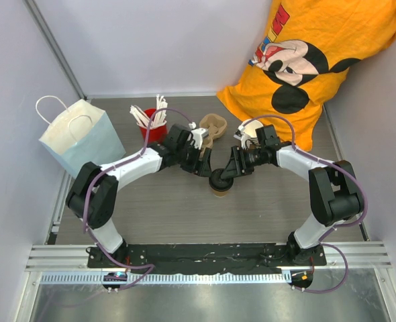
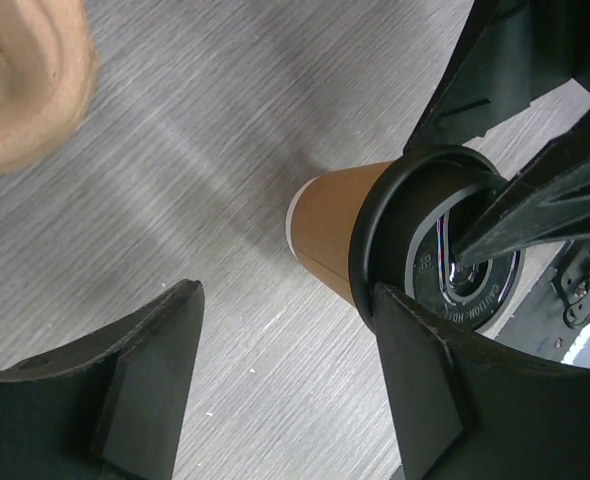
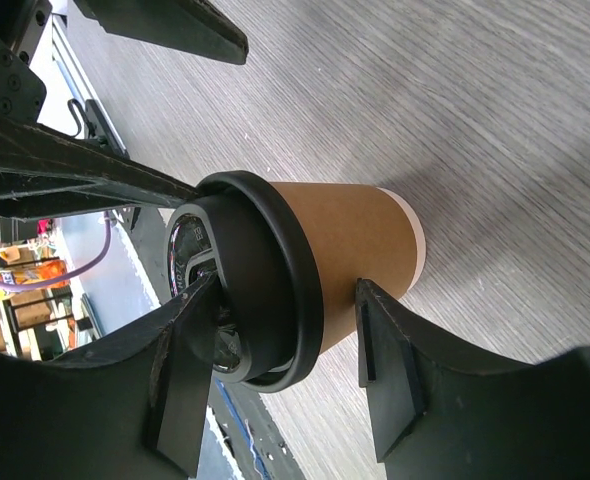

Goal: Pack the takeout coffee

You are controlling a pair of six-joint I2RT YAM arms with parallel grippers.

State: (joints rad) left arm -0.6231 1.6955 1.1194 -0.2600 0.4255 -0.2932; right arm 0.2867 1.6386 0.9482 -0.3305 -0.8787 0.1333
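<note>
Takeout coffee (image 1: 219, 182) stands upright near the middle of the bench (image 1: 184, 215), its black lid (image 3: 270, 265) already on the brown paper wall, with both arms meeting over it. Right jaws stand half spread and frame the cup from the side. One finger (image 3: 180, 390) lies across the lid's top and the other sits beside the lower wall, though whether they truly pinch it I cannot tell. Left jaws are spread wide (one finger (image 2: 425, 390) just beside the lid's rim, its mate well apart from the cup), so they hold nothing.

By my reading the step in hand is seating the lid or settling a hold before the carry; the packing proper is not yet done. The next move calls for a firm, level hold on the wall below the rim, not on the lid alone, which could pop off. The lift must then keep the cup upright on its way to the pale paper bag (image 1: 77, 137) at the far left, probably its destination.

Between cup and bag lie the left arm (image 1: 127, 171) itself and a red cup (image 1: 152, 131) of white sticks, with a brown pulp tray (image 1: 213, 126) near it. The two sets of jaws are close enough to foul each other. The bag's handles rise over its top and might snag. An orange shirt (image 1: 319, 60) is draped at the far right, well apart from that route.
</note>
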